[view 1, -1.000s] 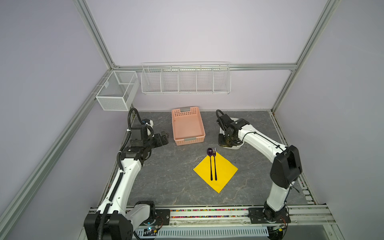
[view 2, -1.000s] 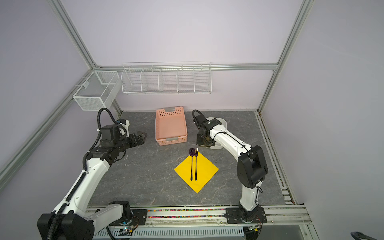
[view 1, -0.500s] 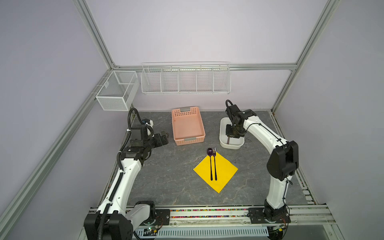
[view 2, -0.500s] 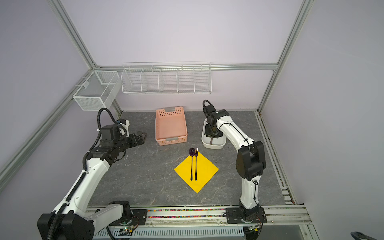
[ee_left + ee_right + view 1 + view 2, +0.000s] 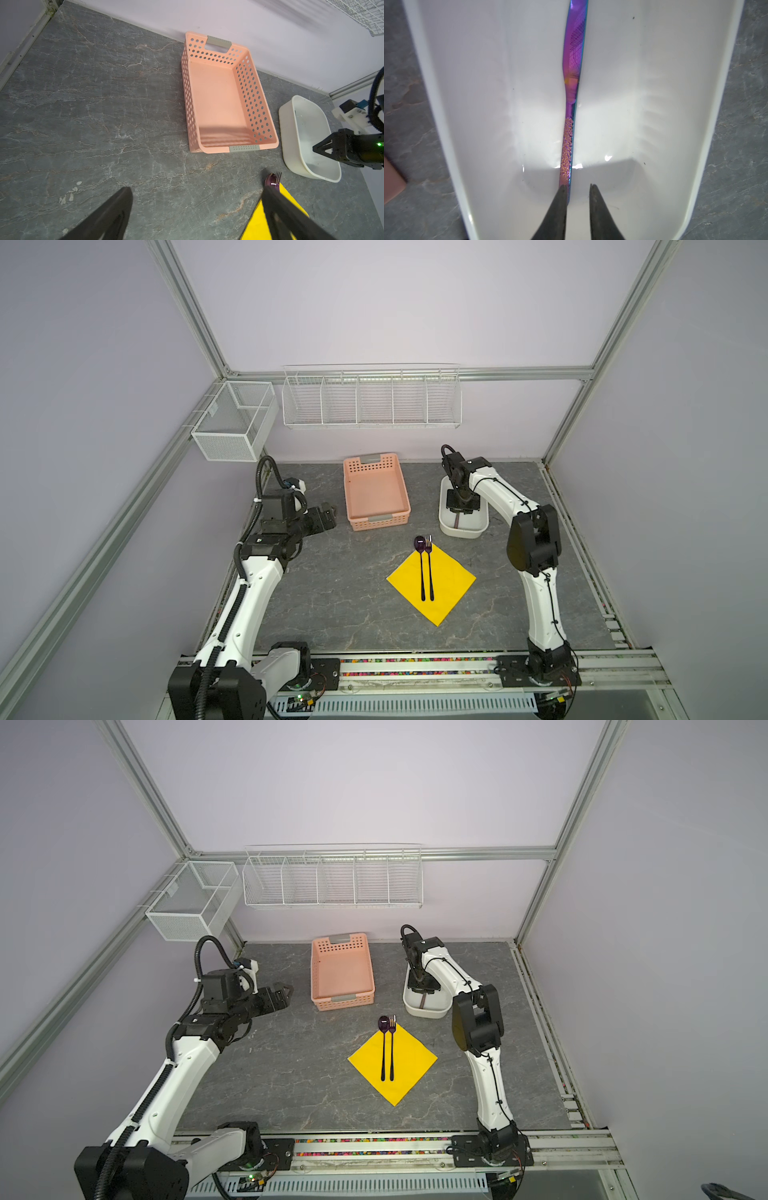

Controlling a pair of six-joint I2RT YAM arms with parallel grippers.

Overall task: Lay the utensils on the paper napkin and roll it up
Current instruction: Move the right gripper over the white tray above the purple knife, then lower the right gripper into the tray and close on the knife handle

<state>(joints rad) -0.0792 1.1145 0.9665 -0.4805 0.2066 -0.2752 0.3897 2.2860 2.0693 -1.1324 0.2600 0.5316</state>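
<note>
Two of three are placed: spoon (image 5: pixel 420 568) and fork (image 5: pixel 430 572) lie side by side on the yellow napkin (image 5: pixel 453 580), heads past its far corner. The knife (image 5: pixel 573 83) lies in the white tub (image 5: pixel 467 104); your right tool (image 5: pixel 577 189) hangs over its handle end, jaws narrowly apart, gripping nothing. Your left tool (image 5: pixel 195 190) is spread wide above the surface (image 5: pixel 332 593). Moving the knife and rolling are left. The pink basket (image 5: pixel 374 464) sits beside the tub; the tub's wall may hinder the lift
</note>
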